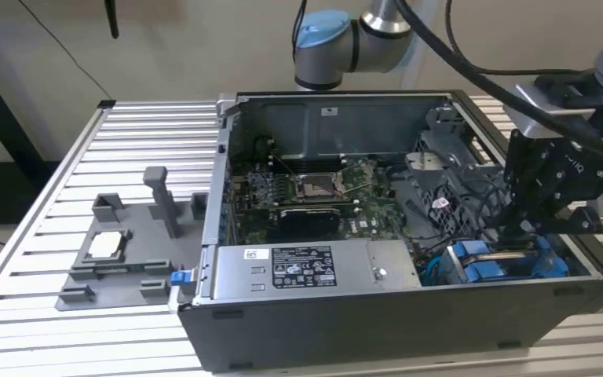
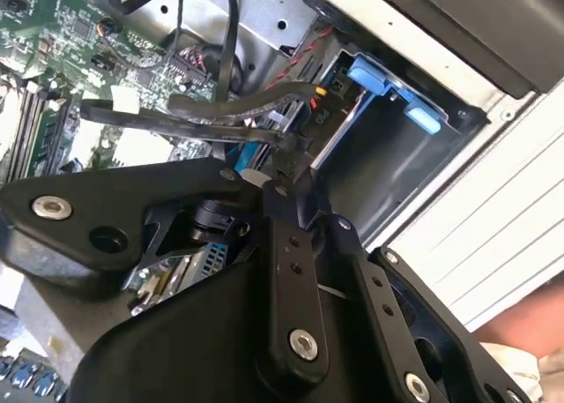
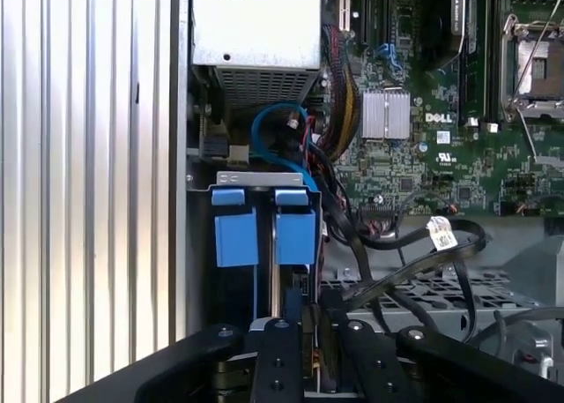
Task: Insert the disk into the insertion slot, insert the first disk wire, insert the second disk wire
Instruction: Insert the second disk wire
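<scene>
An open dark computer case point(image 1: 407, 330) lies on a slatted metal table point(image 1: 144, 133). Inside it, a green motherboard point(image 1: 312, 196) carries a square CPU socket point(image 1: 314, 186) near its middle, and a silver power supply point(image 1: 301, 271) with a printed label sits along the near wall. Black cables point(image 3: 397, 244) loop across the board's edge — one wears a small white tag point(image 3: 443, 236). On the exterior view's left, beside the case, rests a grey fixture plate point(image 1: 123, 259) with upright posts; a small pale block point(image 1: 107, 245) lies on it.
</scene>
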Available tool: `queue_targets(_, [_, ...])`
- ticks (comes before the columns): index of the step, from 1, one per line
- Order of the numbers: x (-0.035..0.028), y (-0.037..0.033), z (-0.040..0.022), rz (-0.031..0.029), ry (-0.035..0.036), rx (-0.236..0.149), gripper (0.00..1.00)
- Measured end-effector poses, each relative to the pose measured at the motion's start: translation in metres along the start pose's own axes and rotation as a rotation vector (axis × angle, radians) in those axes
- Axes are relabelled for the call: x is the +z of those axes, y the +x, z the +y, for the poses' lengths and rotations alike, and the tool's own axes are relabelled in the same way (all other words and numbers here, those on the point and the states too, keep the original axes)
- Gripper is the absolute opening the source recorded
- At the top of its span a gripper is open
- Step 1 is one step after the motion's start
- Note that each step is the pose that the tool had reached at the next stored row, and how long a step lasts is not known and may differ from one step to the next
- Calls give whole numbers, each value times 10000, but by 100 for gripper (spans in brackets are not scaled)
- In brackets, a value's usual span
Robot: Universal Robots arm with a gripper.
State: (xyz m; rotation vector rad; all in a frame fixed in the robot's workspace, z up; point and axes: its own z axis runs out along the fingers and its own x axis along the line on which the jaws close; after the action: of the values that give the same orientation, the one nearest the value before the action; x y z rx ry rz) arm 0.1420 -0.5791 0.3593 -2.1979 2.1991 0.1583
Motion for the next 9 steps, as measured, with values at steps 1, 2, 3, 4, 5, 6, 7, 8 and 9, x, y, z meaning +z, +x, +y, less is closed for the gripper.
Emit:
queue_targets(1, [-36, -4, 2, 2, 0, 1, 24])
queue_targets(2, [-68, -6, 4, 0, 0, 2, 24])
queue_targets(3, [-107, -10, 5, 0, 0, 4, 24])
queue_targets(4, [-141, -13, 7, 2, 1, 6, 24])
queue_targets(5, [-172, -16, 9, -1, 2, 10, 24])
queue_targets(6, [-201, -19, 10, 0, 2, 16, 24])
queue_targets(7, [-224, -21, 11, 0, 2, 23, 24])
queue_targets(8, [-246, -23, 13, 0, 3, 31, 24])
queue_targets(9, [-267, -25, 14, 1, 5, 38, 24])
